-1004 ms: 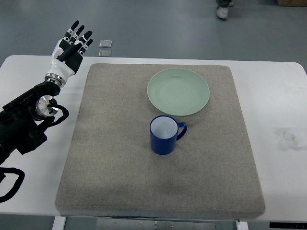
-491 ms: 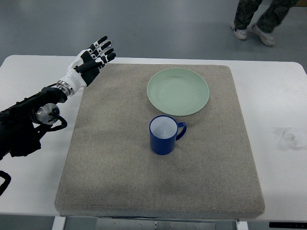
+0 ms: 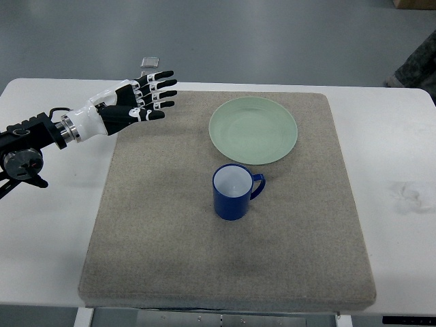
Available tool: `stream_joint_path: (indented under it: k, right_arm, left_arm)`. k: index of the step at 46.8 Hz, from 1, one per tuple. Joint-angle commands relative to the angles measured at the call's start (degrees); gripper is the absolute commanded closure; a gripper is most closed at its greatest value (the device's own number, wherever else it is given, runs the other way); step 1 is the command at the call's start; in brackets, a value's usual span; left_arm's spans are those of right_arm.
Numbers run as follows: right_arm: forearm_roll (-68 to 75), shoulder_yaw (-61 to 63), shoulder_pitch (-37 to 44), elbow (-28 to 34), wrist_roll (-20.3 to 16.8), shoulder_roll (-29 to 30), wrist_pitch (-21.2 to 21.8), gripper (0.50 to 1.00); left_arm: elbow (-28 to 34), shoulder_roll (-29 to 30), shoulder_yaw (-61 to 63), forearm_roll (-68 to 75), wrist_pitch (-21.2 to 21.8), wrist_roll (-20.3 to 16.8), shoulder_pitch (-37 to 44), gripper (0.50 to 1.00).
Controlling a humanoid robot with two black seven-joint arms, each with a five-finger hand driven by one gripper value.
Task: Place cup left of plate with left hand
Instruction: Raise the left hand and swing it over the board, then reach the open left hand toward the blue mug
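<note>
On the mat (image 3: 163, 225), the cup (image 3: 233, 191) sits well apart from the open-fingered robot hand (image 3: 133, 103).

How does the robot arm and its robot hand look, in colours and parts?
The left robot hand has black fingers with white segments at the joints and a white back. A silver ring joins it to a black forearm with a round silver joint and a thin black cable.

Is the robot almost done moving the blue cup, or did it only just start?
Only just started. Nothing is done yet: the blue cup stands on the grey mat in front of the green plate, not to its left. The left robot hand is open, fingers spread, over the mat's far left corner and holding nothing. It has yet to reach the cup, grab it and set it down left of the plate.
</note>
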Motion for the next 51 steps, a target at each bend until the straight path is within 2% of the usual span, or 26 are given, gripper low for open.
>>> stream_joint_path:
  k: [1,14,27,51]
  right_arm:
    - [0.00,0.00,0.00,0.00,0.00,0.00,0.00,0.568]
    - [0.00,0.00,0.00,0.00,0.00,0.00,0.00,0.568]
    - [0.00,0.00,0.00,0.00,0.00,0.00,0.00,0.568]
    - [0.00,0.00,0.00,0.00,0.00,0.00,0.00,0.568]
  left_arm:
    - [-0.34,1.22,-0.08,1.86,-0.26,-0.06,0.01,0.504]
    - [-0.43,1.75,-0.70,12.06,-0.26,-0.50,1.24,0.504]
    - [-5.26,1.57,-0.26,14.52,-0.26,-0.59,1.32,0.504]
    - [-7.54,1.66,-0.26,19.71,-0.26,-0.59,3.17,0.506]
